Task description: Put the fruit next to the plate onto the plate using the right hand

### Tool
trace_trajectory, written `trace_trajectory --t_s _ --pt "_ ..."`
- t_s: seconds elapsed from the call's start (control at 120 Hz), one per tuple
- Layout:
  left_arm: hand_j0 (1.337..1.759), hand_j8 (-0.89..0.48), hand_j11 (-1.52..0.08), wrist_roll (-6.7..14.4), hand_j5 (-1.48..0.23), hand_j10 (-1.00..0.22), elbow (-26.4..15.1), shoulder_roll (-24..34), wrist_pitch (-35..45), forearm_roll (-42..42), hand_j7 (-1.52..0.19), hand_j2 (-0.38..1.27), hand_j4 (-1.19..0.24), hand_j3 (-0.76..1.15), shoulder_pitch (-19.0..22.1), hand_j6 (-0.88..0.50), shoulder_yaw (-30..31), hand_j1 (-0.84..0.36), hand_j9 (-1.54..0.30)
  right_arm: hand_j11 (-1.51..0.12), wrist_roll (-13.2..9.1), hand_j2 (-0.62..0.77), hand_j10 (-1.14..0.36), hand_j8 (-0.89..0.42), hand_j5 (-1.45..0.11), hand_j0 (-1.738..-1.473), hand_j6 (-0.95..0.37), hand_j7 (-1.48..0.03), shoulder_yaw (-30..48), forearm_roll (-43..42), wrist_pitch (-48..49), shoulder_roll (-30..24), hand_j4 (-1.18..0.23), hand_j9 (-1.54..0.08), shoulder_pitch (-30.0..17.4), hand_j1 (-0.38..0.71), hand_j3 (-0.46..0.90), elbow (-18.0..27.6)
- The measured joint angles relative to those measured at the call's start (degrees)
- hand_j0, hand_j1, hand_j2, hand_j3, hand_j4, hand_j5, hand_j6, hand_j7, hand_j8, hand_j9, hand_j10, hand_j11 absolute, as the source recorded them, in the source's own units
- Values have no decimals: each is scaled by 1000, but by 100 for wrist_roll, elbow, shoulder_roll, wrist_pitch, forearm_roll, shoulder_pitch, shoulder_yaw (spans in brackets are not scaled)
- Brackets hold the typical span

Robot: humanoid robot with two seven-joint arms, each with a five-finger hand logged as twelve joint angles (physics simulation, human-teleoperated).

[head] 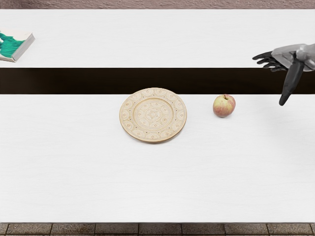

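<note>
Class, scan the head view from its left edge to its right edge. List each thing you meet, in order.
book → plate → apple → right hand

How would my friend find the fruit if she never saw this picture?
Look at the near white table, where a round tan patterned plate lies by the far edge. Right of the plate, apart from it, sits the small red-and-yellow apple. It is the only ball-shaped thing there, plump beside the flat plate.
</note>
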Motion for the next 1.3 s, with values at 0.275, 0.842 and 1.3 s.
trace_trajectory --t_s 0.275,0.842,1.3 --pt "1658 0 0 0 0 0 0 0 0 0 0 0 0 0 0 0 0 349 0 0 -244 0 -3 -5 -1 -1658 -6 0 28 22 0 -3 -4 0 135 -349 0 68" --pt "1658 0 0 0 0 0 0 0 0 0 0 0 0 0 0 0 0 349 0 0 -1007 0 -3 -4 -1 -1658 -6 0 133 -918 -1 106 -4 0 -68 -349 0 2588" --pt "1658 0 0 0 0 0 0 0 0 0 0 0 0 0 0 0 0 349 0 0 -1010 1 -3 -4 -1 -1658 -5 0 168 -2490 -947 695 -3 0 -603 -349 0 2744"
